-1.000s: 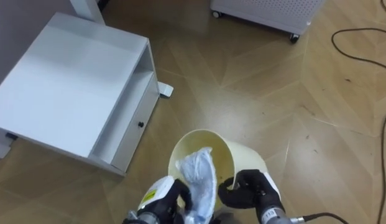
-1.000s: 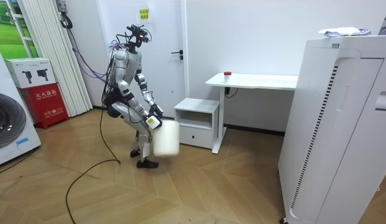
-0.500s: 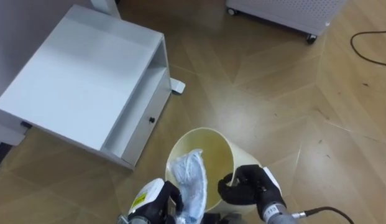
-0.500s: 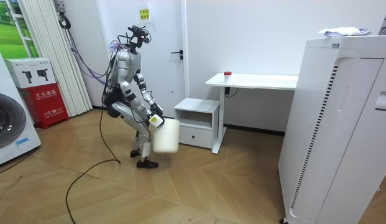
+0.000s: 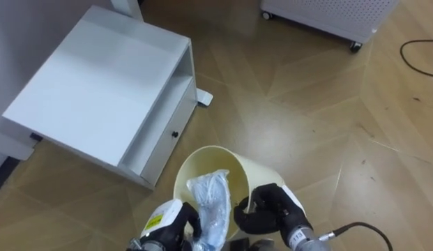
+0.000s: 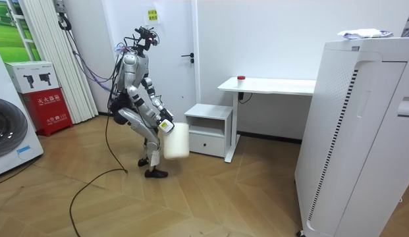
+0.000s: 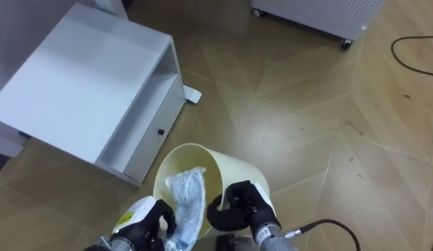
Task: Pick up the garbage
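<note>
A cream waste bin (image 5: 268, 178) is held off the floor, tilted, with its mouth toward me. In its mouth lies a crumpled white and blue plastic bag (image 5: 211, 201). My right hand (image 5: 263, 210) is curled over the bin's rim on the right. On the other side, my left hand (image 5: 171, 221) has its fingers curled against the bag's lower end. In the room view I stand bent forward beside the white side cabinet (image 6: 207, 125), holding the bin (image 6: 176, 141) in front of my knees.
The white side cabinet (image 5: 97, 90), with an open shelf and a drawer, stands on the wood floor to my front left. Nearby in the room are a white desk (image 6: 267, 85) and a tall white appliance (image 6: 362, 131). A cable (image 5: 418, 52) lies at the right.
The bin has risen a little and drawn closer to my body, with my right hand still on it. The eye view has shifted slightly with my head.
</note>
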